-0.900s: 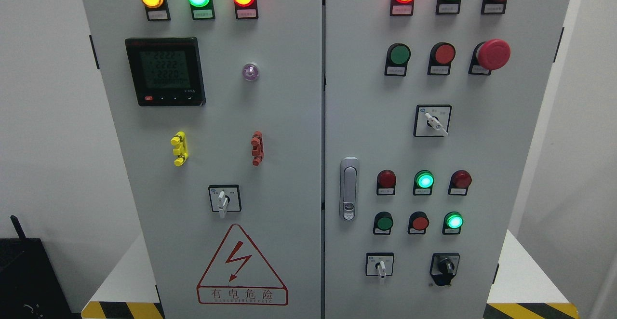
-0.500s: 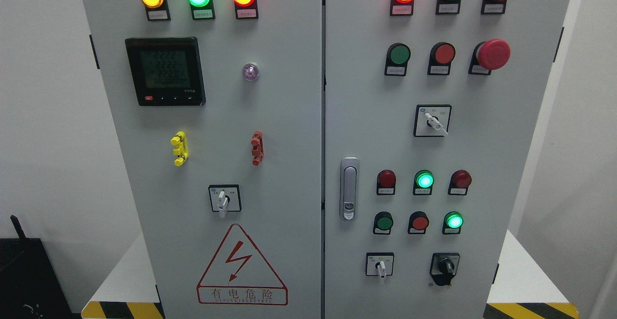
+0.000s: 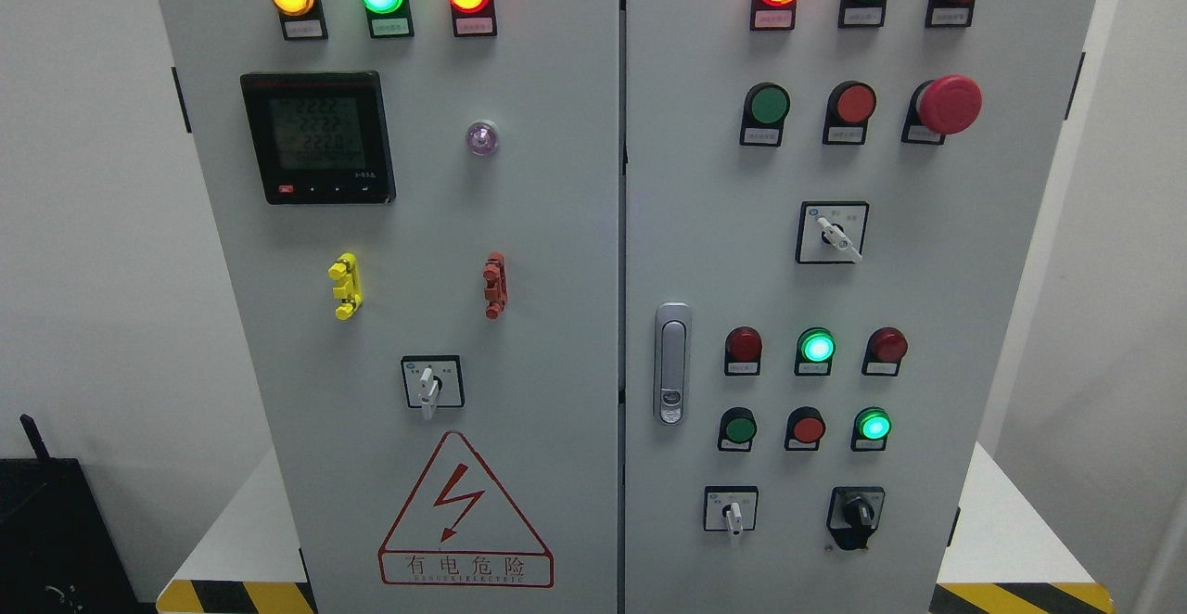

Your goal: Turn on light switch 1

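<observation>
White walls frame the grey cabinet (image 3: 556,224), no hand is in view so you cannot tell its state, and which control is light switch 1 is unclear, so read the labels before pressing squarely.

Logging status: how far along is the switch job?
Done: nothing visible. In hand: nothing; no robot hand is in the head view before the grey two-door control cabinet. Left: the whole reach and actuation. Labels are unreadable, so which control is switch 1 is unclear.
</observation>
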